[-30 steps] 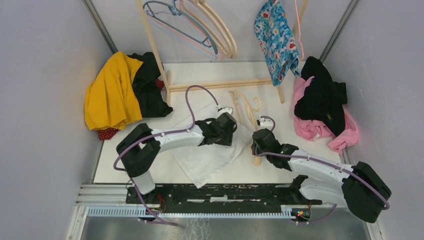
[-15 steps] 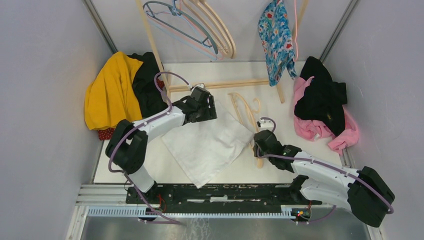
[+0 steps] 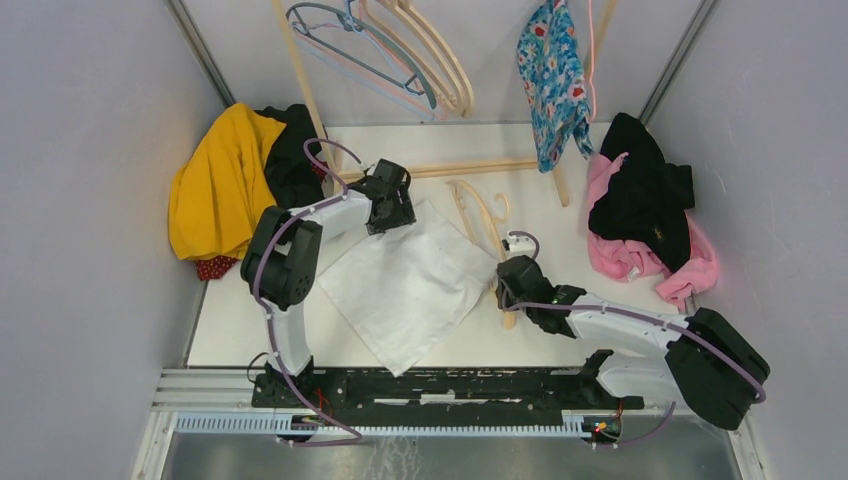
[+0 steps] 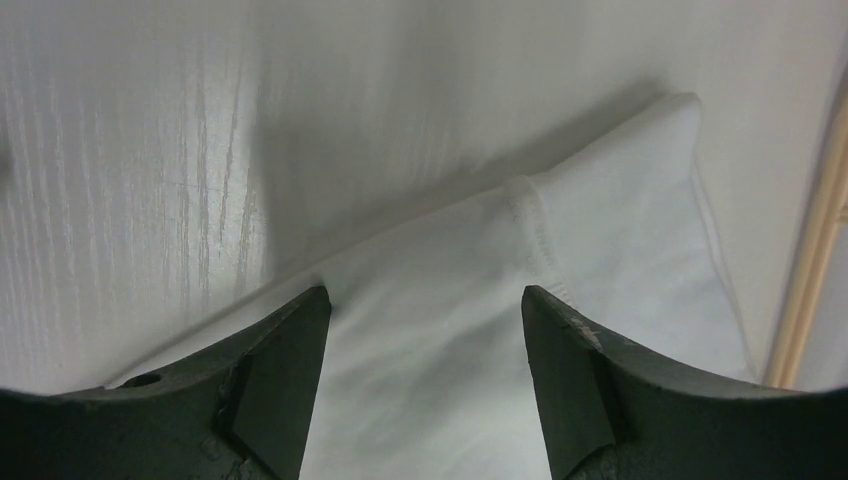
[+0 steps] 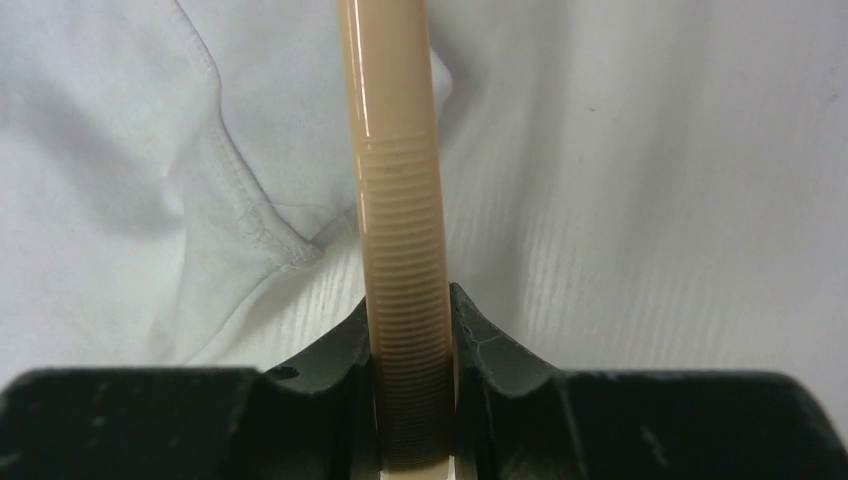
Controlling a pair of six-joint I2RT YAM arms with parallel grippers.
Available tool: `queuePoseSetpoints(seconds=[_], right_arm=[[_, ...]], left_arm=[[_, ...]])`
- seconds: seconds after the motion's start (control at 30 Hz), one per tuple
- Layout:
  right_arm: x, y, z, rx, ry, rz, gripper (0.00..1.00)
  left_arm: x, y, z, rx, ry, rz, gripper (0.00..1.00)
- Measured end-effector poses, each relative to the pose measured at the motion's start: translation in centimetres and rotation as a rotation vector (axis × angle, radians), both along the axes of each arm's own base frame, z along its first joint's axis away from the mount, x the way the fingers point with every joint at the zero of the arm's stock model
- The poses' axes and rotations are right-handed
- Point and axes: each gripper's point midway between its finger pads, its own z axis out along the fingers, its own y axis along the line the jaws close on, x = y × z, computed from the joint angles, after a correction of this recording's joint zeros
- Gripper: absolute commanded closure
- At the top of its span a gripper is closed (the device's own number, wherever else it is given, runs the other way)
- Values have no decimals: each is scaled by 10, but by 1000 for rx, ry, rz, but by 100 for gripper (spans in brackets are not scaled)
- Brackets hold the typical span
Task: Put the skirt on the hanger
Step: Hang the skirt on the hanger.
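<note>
Overhead camera looking down on table point(image 3: 570, 250), both wrist cameras close above skirt point(image 3: 405, 285)

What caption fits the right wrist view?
Right gripper shut on a beige ribbed hanger, white fabric skirt lying alongside.

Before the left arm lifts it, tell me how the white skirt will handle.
Probably floppy: the white skirt lies flat with soft creases, so it should drape from any pinched corner. Likely light, being thin fabric. Pushed, it would probably bunch rather than slide whole.
</note>
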Motion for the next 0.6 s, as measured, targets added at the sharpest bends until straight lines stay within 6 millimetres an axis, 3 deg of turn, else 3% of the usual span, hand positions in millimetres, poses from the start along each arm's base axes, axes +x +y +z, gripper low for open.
queuePoseSetpoints(seconds=[0.07,0.3,0.6], right_arm=[[3,7,0,22,-4,11,99],[-3,20,1,74,25,64,99],[-16,25,2,108,70,105,99]], left_arm=[[-1,2,-10,15,22,1,27],[2,0,-12,14,7,-13,51],[9,-6,-12,-22,-36,-22,60]])
